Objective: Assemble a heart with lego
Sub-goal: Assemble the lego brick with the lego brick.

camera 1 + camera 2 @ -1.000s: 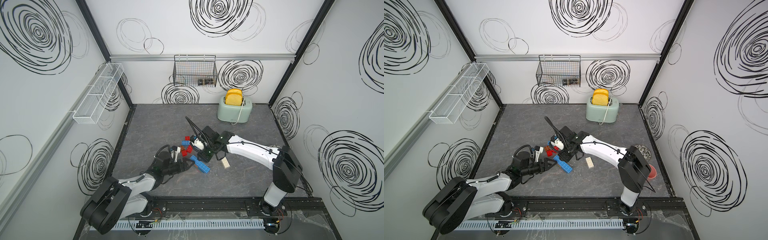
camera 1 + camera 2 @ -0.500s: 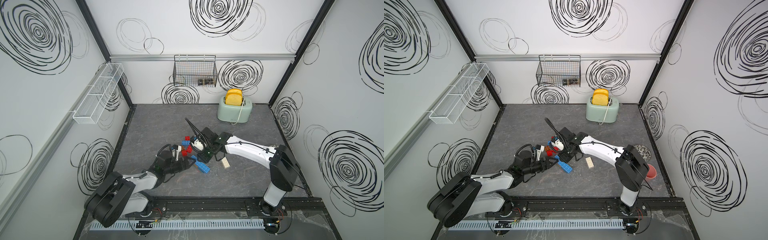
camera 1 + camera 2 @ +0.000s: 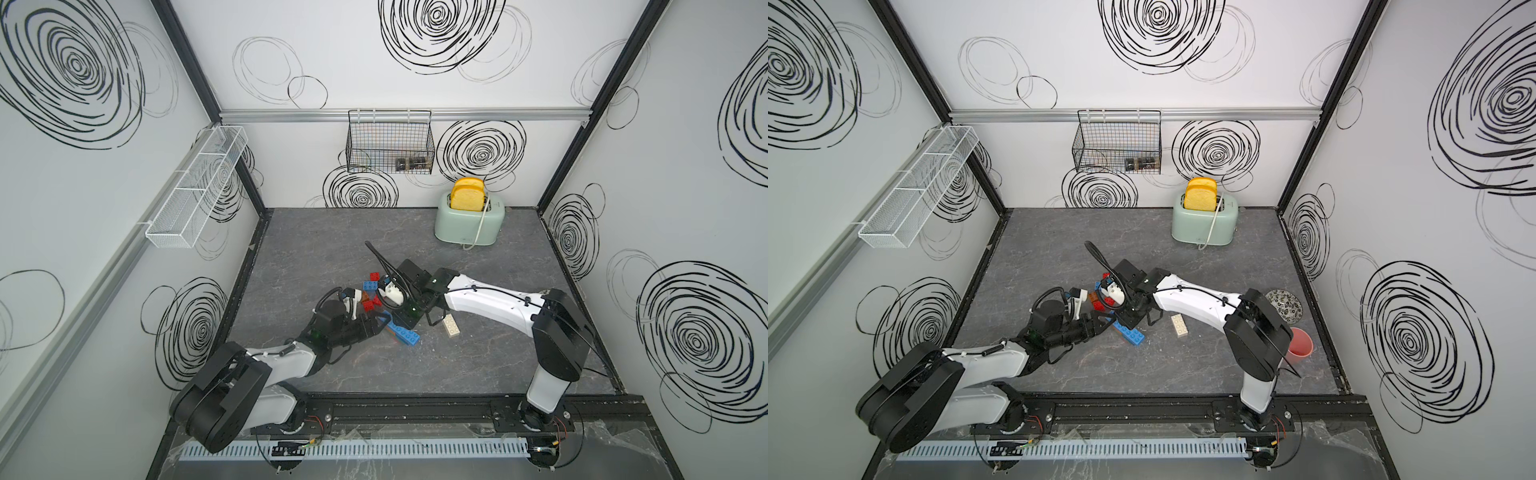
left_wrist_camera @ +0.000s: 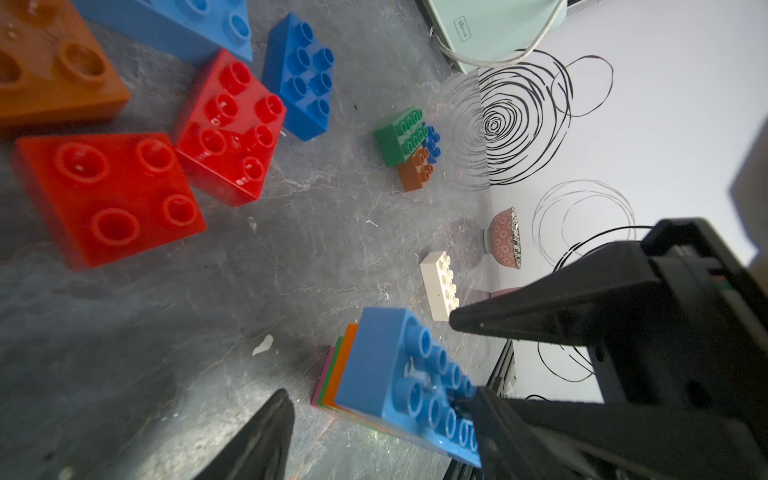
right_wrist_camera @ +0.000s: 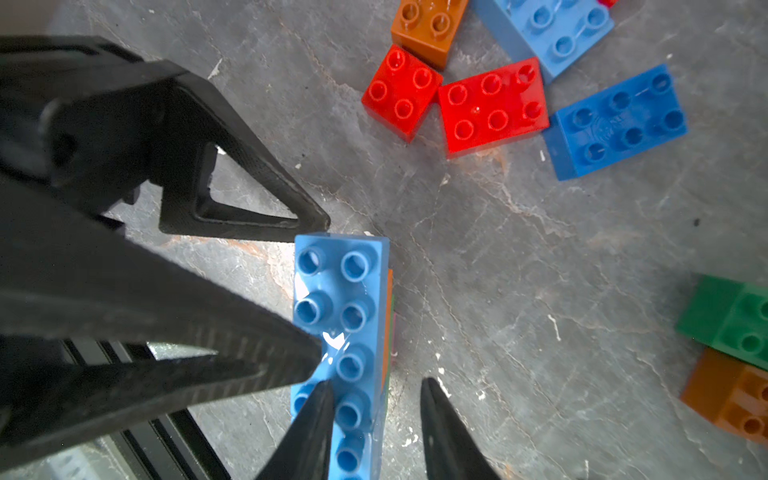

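Table (image 3: 498,353) strewn with loose bricks (image 5: 492,110); heart seemingly barely begun; left gripper (image 4: 377,394) spread over blue stack (image 5: 340,316); right gripper (image 5: 376,382) hold unclear.

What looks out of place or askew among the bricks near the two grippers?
The long blue brick stands out. Unlike the square red brick, which lies flat on the floor, it rests on thin pink, green and orange layers that stick out along one side. What these layers are cannot be told. Nothing looks spilled or broken.
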Robot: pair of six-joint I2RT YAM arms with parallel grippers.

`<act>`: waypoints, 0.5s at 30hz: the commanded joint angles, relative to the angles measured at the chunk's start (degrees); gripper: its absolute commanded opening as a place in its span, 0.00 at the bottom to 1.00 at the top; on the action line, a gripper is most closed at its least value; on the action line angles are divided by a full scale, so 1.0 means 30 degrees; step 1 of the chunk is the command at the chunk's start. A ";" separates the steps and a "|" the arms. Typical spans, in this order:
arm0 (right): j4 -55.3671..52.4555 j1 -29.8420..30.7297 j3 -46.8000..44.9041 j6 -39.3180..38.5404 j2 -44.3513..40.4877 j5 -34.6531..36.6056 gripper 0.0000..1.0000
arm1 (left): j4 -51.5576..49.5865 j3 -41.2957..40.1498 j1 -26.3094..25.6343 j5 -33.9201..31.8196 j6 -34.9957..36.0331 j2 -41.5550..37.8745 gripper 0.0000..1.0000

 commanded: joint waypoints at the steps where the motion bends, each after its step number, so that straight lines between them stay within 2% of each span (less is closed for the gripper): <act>1: -0.0550 0.0211 -0.0677 -0.0130 0.0719 0.0674 0.38 | 0.0725 0.0338 -0.0083 -0.0357 -0.0055 0.0024 0.72; 15: -0.0278 0.0052 -0.0695 -0.0225 -0.0184 -0.0016 0.38 | 0.0516 -0.0239 -0.0887 -0.0916 -0.0067 0.0281 0.62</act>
